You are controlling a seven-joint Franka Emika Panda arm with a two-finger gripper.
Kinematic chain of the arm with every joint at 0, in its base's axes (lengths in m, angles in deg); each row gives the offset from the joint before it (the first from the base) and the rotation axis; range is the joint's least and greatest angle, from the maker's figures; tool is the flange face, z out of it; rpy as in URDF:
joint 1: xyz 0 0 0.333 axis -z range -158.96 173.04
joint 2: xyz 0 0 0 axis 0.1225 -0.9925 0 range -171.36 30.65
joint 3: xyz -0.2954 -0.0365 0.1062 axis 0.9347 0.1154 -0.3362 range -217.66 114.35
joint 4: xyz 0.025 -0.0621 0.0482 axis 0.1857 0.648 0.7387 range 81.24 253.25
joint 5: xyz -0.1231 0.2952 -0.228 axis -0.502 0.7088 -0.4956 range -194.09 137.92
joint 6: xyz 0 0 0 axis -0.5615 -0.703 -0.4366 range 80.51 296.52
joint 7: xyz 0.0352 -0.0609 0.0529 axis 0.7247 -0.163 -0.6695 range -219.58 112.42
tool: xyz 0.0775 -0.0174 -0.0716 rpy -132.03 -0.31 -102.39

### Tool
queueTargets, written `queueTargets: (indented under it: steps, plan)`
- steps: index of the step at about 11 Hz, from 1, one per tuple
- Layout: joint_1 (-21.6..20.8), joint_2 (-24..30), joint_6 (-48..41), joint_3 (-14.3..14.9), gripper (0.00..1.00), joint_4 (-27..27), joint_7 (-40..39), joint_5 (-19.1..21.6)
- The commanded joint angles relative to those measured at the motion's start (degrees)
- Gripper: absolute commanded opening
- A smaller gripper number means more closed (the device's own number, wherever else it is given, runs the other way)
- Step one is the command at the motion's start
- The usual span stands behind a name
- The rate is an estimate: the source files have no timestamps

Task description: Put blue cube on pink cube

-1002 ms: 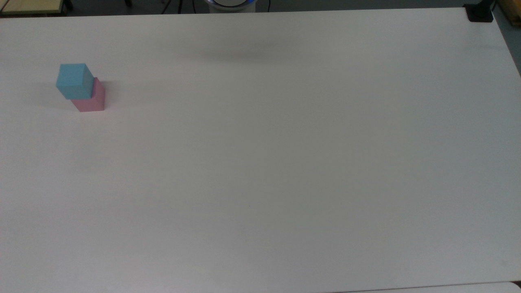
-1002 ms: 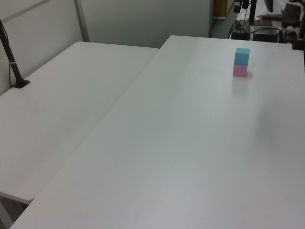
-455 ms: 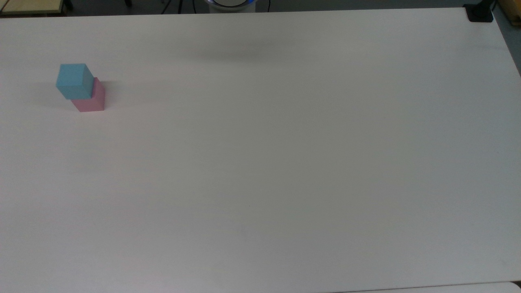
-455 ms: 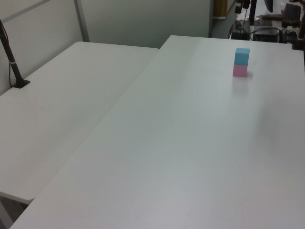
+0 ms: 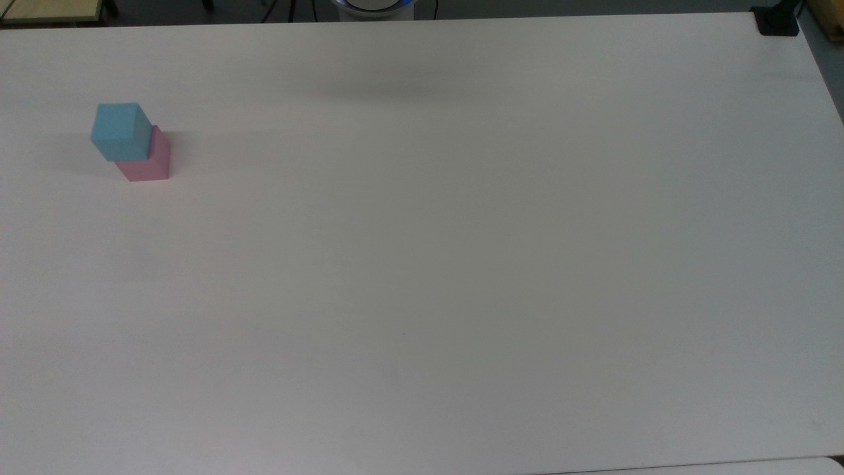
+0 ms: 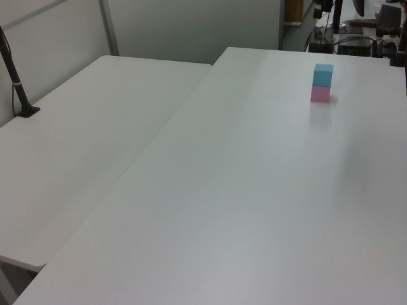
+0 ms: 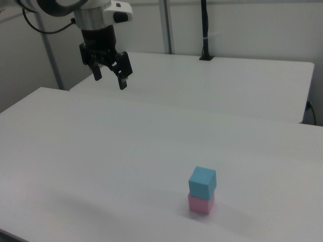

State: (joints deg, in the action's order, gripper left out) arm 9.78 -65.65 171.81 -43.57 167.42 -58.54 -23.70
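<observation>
your gripper hangs high with its fingers spread and empty, well apart from the blue cube, which sits on the pink cube on the table below it

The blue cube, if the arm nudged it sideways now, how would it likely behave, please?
The blue cube would probably slide rather than roll, since its faces are flat. It sits squarely on the pink cube, edges lined up, but a longer push might tip it off. Its matte, plain look suggests a light, stiff block that the open fingers could grip without slipping.
</observation>
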Motion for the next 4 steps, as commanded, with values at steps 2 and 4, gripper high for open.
queueTargets:
  steps: [2,4]
  plan:
    - [-3.0,0.2,3.0,0.8,1.0,1.2,1.3,-0.6]
    - [-3.0,0.1,3.4,0.8,1.0,1.3,2.4,-0.7]
